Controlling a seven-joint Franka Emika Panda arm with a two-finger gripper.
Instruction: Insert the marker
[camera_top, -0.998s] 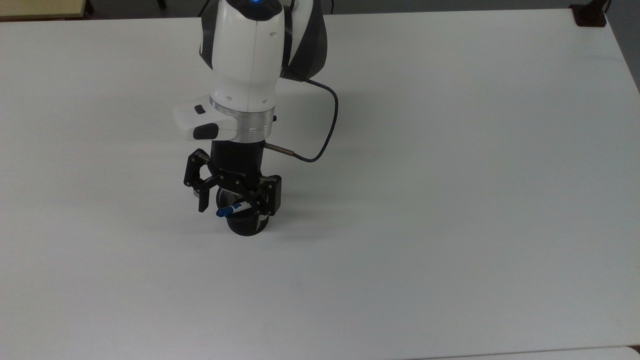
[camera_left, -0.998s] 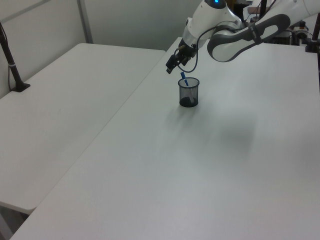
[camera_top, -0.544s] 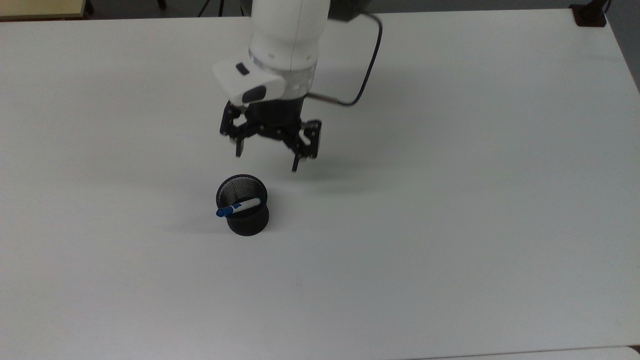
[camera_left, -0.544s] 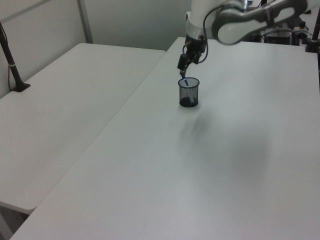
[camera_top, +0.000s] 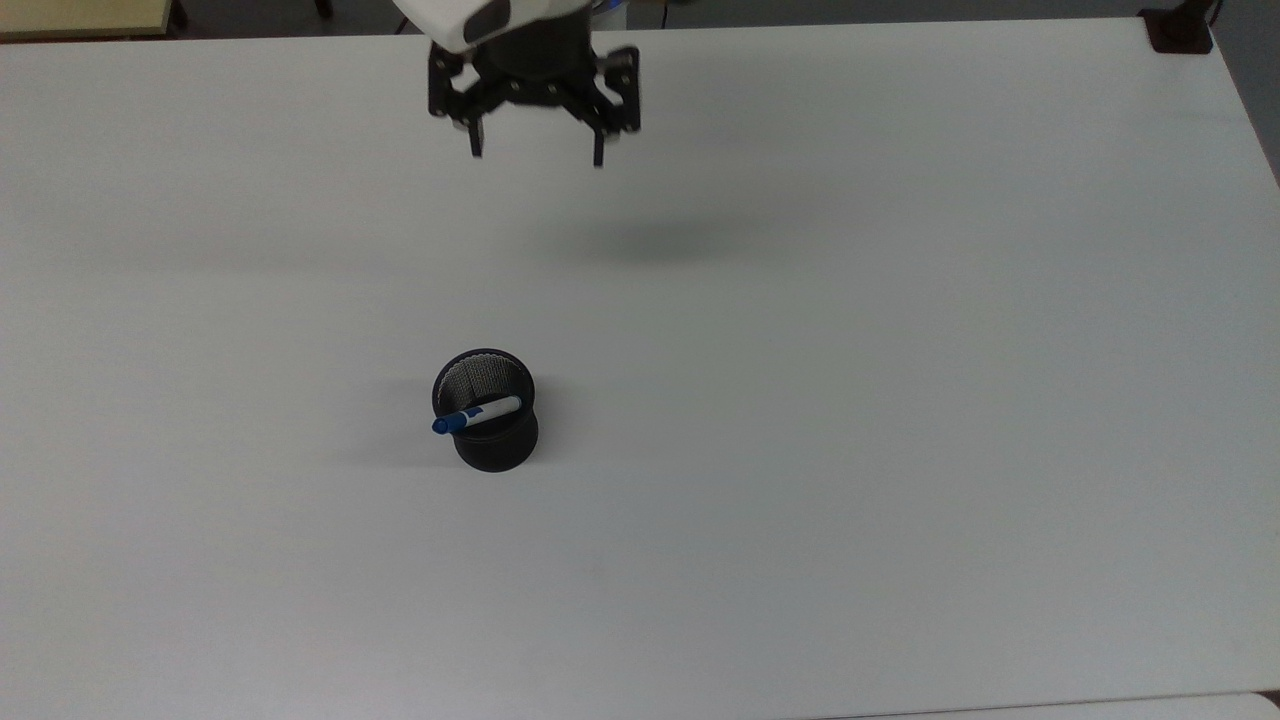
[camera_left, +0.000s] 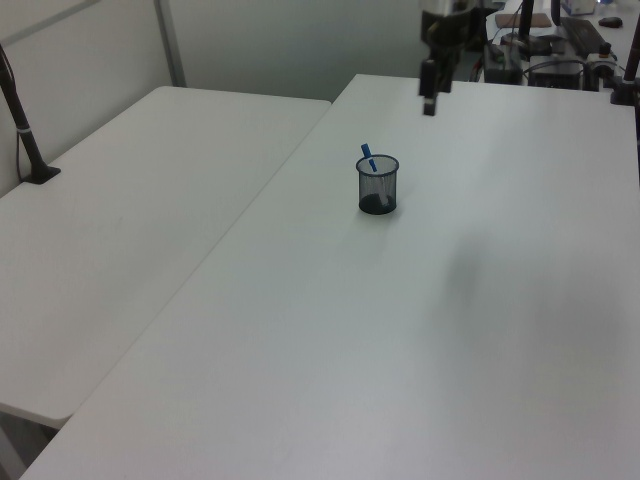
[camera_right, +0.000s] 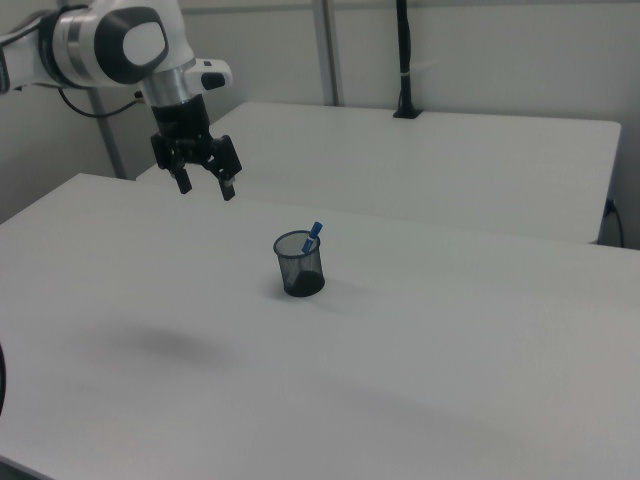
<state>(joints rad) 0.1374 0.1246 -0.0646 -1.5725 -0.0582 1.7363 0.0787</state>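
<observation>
Claw (camera_top: 535, 155) empty, fingers spread, high above bare white counter (camera_top: 900, 400); marker (camera_top: 477, 414) leans in black mesh cup (camera_top: 487, 425), blue cap over rim; second white counter (camera_left: 130, 200) alongside, grey walls.

The arm (camera_right: 110, 45) has glossy white rounded shells, with a dark grey oval patch on the side of its big joint and a dark grey band next to that. A thin dark cable (camera_right: 88, 108) loops under the joint. Below it, a white wrist piece (camera_right: 205, 72) sticks out sideways and carries a small dark button. Under the wrist sits a black cylinder-shaped body, and from it hangs the gripper (camera_top: 535, 155), all black, built of angular linked bars with small bolts at the pivots. Its two fingers (camera_top: 476, 140) are thin, straight and dark, set wide apart with nothing between them.
</observation>
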